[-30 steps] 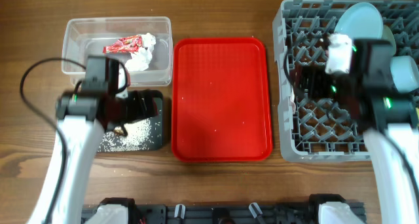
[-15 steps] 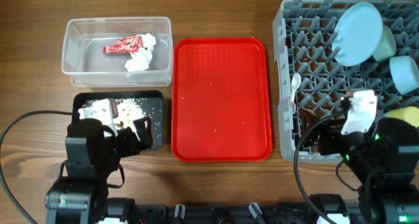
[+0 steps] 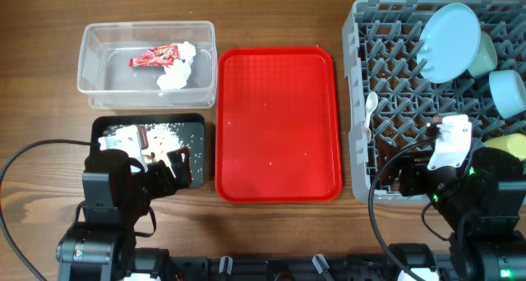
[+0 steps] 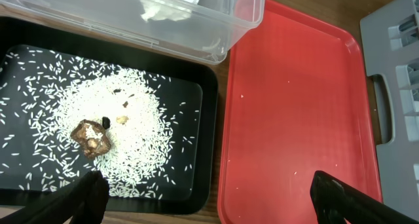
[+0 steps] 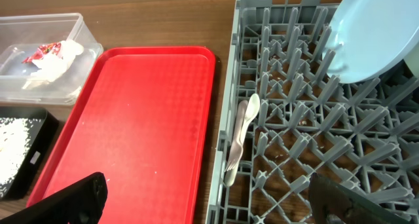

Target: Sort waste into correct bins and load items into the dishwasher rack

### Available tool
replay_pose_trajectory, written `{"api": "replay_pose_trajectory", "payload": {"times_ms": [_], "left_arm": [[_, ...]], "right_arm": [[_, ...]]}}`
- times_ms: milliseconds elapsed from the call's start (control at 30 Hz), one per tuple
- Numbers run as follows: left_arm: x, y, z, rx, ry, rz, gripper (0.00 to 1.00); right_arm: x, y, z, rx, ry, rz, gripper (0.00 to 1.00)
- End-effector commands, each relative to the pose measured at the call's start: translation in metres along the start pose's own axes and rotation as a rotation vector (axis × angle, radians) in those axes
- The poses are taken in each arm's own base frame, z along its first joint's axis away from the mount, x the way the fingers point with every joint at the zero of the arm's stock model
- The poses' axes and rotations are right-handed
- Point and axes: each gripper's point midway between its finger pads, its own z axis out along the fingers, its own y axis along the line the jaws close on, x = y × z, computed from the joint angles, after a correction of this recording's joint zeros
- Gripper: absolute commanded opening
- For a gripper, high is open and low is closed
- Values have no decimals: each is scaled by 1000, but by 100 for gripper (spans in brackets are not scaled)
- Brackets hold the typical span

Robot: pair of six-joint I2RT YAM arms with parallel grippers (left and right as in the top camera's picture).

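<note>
The clear tub (image 3: pixel 99 76) holds the red snack wrapper (image 3: pixel 153 57) and crumpled white tissue (image 3: pixel 174 74); both also show in the right wrist view (image 5: pixel 46 57). The black tray (image 3: pixel 197 162) holds rice grains (image 4: pixel 131 129) and a brown scrap (image 4: pixel 90 137). The grey rack (image 3: pixel 362 162) holds the light blue plate (image 3: pixel 450 39), a mint green bowl (image 3: pixel 485 52), a light blue bowl (image 3: pixel 508 92), a yellow cup (image 3: pixel 509 141) and white cutlery (image 5: pixel 241 135). My left gripper (image 4: pixel 209 198) is open and empty above the black tray's front edge. My right gripper (image 5: pixel 209 198) is open and empty above the rack's left edge.
A flat red tray (image 3: pixel 278 125) lies between the bins and the rack, bare but for a few grains. Both arms are held well above the table's front edge.
A second ago both arms reached over the black tray and the rack. They pulled back to the front edge and have stayed still for the last half second.
</note>
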Motion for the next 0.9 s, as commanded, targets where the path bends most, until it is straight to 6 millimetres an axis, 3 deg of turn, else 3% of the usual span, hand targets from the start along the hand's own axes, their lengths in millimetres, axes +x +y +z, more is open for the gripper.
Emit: {"api": "replay_pose_trajectory", "payload": {"times_ms": [0,167,367,633,867], "left_arm": [[1,4,1,-17,1,10,100],[1,4,1,-17,1,10,100],[1,4,1,-17,1,10,100],[1,4,1,-17,1,10,100],[1,4,1,-17,1,10,100]], "right_arm": [[4,-4,3,18,19,2,100],[-3,-3,-1,19,-47,-36,100],[-20,-1,-7,13,-343,-89,100],[-7,-1,3,0,-716,-155,100],[12,-7,36,3,-788,-162,100]]}}
